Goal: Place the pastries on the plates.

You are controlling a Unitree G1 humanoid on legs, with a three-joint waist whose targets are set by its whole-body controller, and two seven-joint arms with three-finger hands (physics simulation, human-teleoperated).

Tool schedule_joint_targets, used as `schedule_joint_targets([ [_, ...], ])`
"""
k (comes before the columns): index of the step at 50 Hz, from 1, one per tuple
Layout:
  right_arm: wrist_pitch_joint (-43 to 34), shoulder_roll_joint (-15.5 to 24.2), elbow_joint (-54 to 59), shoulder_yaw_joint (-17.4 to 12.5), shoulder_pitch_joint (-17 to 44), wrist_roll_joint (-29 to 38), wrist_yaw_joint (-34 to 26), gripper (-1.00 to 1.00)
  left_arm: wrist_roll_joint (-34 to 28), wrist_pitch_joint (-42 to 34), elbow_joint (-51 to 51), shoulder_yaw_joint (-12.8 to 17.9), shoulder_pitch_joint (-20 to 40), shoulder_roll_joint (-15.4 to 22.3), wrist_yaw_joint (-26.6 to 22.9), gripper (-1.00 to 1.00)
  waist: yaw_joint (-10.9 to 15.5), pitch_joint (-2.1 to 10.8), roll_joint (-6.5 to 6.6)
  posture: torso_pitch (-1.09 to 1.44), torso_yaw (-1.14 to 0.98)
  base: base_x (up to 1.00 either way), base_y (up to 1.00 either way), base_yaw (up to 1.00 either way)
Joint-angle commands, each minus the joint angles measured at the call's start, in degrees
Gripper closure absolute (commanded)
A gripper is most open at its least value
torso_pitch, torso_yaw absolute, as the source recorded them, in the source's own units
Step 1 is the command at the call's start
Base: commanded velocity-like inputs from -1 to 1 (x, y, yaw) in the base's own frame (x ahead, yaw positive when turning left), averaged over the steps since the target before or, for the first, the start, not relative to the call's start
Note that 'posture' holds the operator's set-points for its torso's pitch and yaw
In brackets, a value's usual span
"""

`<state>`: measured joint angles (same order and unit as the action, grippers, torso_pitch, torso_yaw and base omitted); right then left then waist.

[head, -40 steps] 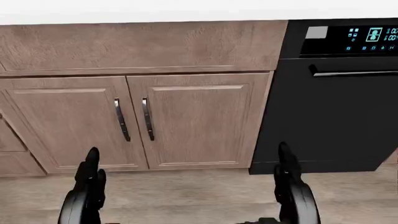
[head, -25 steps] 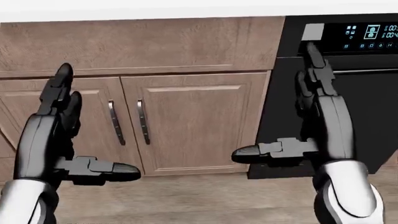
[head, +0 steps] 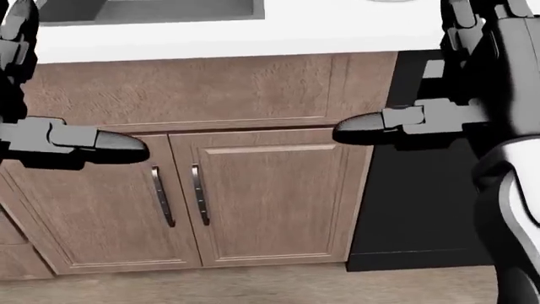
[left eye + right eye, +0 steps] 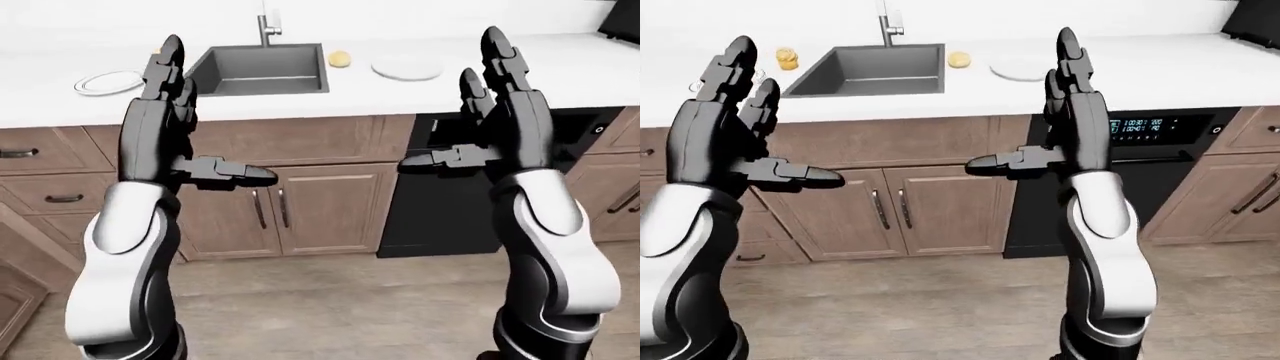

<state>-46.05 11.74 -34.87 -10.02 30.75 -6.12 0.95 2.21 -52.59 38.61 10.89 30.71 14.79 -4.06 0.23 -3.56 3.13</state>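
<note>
White plate (image 4: 108, 82) both eyes | second pastry (image 4: 787, 58) right-eye only

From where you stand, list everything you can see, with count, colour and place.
Plates: two, white; one left of the sink, one right of it.
Pastries: two, yellowish; one between sink and right plate, one left of the sink, both on the counter.
Sink: one, grey, set in the counter.
Faucet: one, metallic, at the sink's top edge.
Counter: one, white, across the top of the view.
Cabinets: brown wood, below the counter.
Dishwasher: one, black, right of the cabinet doors.
Floor: light wood.
Left hand: black, raised, open, empty.
Right hand: black, raised, open, empty.
</note>
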Motion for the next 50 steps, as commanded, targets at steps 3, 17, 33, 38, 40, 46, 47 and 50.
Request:
schedule_joint_targets([
  [3, 0.4, 1.5, -2.7, -0.9, 1.9, -1.3, 0.8, -1.0, 0.4, 2.7, 1.4, 1.8, 1.6, 0.9, 1.1, -1.0, 0.0, 1.93, 1.05, 0.0, 0.0, 0.31, -0.17, 0.0],
  [17, -0.8, 2.8, -2.7, -1.1, 4.0, -1.5, 1.5, -1.0, 3.7, 2.8, 0.1, 4.2, 2.7, 3.8, 1.1, -1.0, 0.8, 1.48, -6.6, 0.0, 0.0, 0.31, -0.18, 0.0],
  [33, -0.4, 3.4, -1.8, -1.1, 5.3, -2.6, 2.9, -1.0, 4.9, 2.6, 1.5, 5.3, 1.1, 5.4, 2.1, -1.0, -0.4, 1.86, 1.37, 0.0, 0.0, 0.38, -0.19, 0.0],
  [38, -1.0, 3.8, -1.8, -1.3, 5.9, -2.7, 2.9, -1.0, 4.0, 2.9, 1.6, 5.3, 0.8, 5.7, 1.7, -1.0, 0.7, 2.03, -0.59, 0.0, 0.0, 0.38, -0.27, 0.0],
  [40, -1.4, 4.0, -2.0, -1.4, 6.0, -2.7, 3.0, -1.0, 3.6, 3.0, 1.5, 5.4, 0.7, 5.8, 1.7, -1.0, 1.0, 1.67, -1.94, 0.0, 0.0, 0.31, -0.26, 0.0],
  [46, -2.0, 4.0, -2.5, -1.5, 6.0, -3.1, 3.2, -1.0, 3.6, 2.1, 1.8, 5.7, 1.6, 6.1, 1.5, -1.0, 0.4, 1.67, -6.66, 0.0, 0.0, 0.21, -0.26, 0.0],
  [47, -1.9, 4.0, -2.5, -1.5, 5.7, -3.1, 3.1, -1.0, 3.5, 2.3, 1.7, 5.6, 1.4, 6.1, 1.5, -1.0, -0.1, 1.65, -6.38, 0.0, 0.0, 0.18, -0.45, 0.0],
  [50, -1.8, 4.1, -2.4, -1.6, 5.8, -3.0, 3.2, -1.0, 3.2, 2.4, 1.7, 5.2, 1.4, 6.1, 1.4, -1.0, -0.6, 1.28, -3.49, 0.0, 0.0, 0.18, -0.5, 0.0],
])
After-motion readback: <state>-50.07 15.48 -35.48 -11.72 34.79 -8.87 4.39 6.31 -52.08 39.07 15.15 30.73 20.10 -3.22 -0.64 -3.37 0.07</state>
